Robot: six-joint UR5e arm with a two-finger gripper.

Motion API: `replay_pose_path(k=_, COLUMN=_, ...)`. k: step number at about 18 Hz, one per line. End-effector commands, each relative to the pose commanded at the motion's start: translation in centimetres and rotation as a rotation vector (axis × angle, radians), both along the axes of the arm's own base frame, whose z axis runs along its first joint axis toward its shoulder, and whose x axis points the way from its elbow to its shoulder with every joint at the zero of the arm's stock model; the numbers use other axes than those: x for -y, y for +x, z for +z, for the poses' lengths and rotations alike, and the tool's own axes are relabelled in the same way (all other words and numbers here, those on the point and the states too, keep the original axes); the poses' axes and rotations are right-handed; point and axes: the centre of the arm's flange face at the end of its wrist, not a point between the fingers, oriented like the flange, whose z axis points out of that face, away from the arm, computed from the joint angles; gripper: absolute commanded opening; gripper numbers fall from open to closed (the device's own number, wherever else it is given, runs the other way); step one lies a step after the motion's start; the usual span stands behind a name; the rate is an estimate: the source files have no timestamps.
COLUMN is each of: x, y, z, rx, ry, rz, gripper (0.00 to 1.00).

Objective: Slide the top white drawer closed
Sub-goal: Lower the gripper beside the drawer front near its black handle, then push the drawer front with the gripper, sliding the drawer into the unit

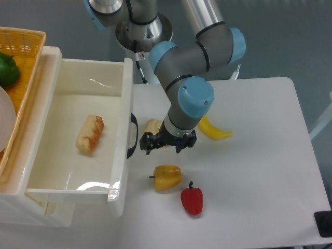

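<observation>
Pulled fully out at the table's left, the top white drawer [78, 150] looks rigid, glossy and light, best pushed near its black handle [133, 135], while the gripper [167, 142] hovers just beside, jaws seemingly parted and empty.

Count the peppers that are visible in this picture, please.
3: a yellow pepper and a red pepper on the table, a green pepper in the orange basket. More may be hidden there.
</observation>
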Motion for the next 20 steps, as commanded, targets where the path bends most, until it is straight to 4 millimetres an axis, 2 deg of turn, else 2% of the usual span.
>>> replay_pose_path(k=11, x=-0.6, y=0.74, z=-0.27, rx=0.004, ry=-0.001, rz=-0.017, gripper=1.0)
replay_pose_path(k=20, x=-0.77, y=0.99, z=0.54, rx=0.007, ry=0.026, rz=-0.029, gripper=1.0)
